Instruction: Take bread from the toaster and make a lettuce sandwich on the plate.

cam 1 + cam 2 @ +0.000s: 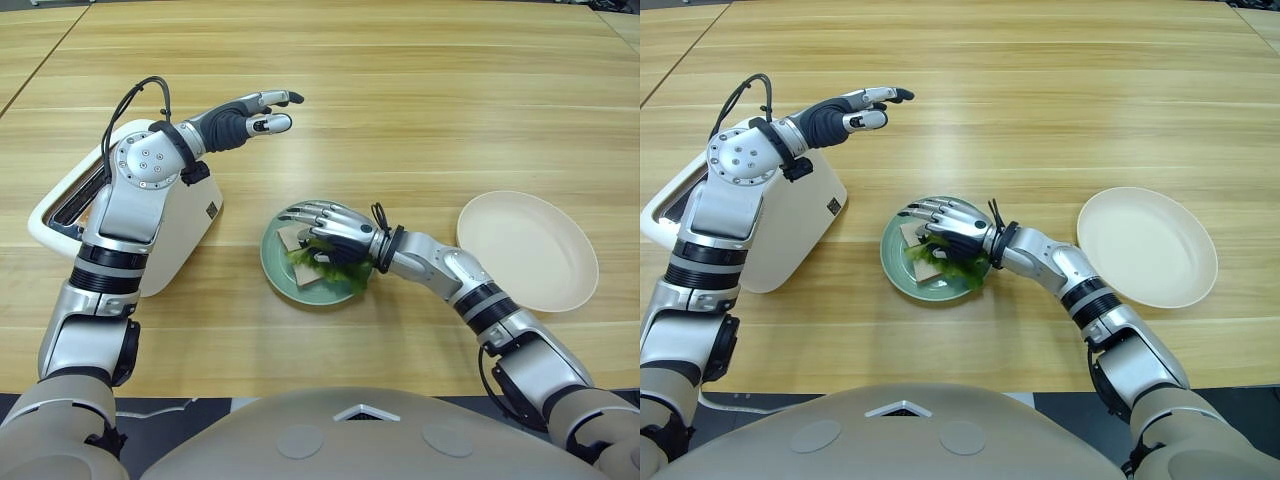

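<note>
The right hand (330,228) is hovering low over the green plate (272,262), fingers spread and flat across the food, clamping the lettuce. Bread (291,238) is already lying on that plate with lettuce (330,272) draped over it, so the layering is looking still under way. No slice is covering the leaves, so I'm judging the closing piece is still to come. The left hand (240,118) is hanging above the table beyond the toaster (185,225), fingers stretched apart and empty. The cream plate (527,250) is sitting well apart to the right. The left eye view is giving the toaster's whole outline and dark slot; the right eye view is cropping its outer corner.
</note>
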### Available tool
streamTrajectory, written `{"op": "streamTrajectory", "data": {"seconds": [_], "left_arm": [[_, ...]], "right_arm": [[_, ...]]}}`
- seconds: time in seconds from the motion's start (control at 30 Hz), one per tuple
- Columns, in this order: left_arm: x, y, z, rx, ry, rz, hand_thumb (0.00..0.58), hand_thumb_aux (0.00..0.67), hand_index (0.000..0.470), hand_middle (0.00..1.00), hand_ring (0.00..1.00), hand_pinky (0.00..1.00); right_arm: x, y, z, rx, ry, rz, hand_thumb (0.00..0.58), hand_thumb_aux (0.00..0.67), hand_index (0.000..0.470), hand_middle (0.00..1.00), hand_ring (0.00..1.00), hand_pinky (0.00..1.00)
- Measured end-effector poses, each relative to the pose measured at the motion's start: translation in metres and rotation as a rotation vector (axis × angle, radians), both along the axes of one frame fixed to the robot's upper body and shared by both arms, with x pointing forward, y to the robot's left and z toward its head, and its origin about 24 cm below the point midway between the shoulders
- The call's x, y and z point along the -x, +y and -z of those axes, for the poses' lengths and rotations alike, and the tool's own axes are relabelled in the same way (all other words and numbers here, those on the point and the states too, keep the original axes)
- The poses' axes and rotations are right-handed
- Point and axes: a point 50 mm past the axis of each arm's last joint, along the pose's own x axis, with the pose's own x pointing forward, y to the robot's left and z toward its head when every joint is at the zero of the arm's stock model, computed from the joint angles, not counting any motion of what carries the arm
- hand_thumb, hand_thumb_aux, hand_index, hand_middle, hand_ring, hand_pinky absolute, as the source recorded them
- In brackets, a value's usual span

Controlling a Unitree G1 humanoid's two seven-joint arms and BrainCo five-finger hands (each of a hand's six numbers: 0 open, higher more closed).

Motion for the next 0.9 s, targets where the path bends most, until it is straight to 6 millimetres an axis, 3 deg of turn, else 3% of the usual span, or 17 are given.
{"op": "streamTrajectory", "data": {"seconds": [0.17, 0.9], "left_arm": [[0.0, 0.0, 0.001, 0.002, 0.003, -0.001, 0.0, 0.0, 0.0, 0.0, 0.0, 0.0], [-0.003, 0.002, 0.004, 0.003, 0.003, -0.019, 0.0, 0.0, 0.0, 0.0, 0.0, 0.0]], "right_arm": [[-0.005, -0.004, -0.011, -0.05, -0.016, 0.035, 0.58, 0.67, 0.47, 0.0, 0.0, 0.0], [-0.003, 0.021, -0.004, -0.044, 0.056, -0.032, 0.58, 0.67, 0.47, 0.0, 0.0, 0.0]]}}
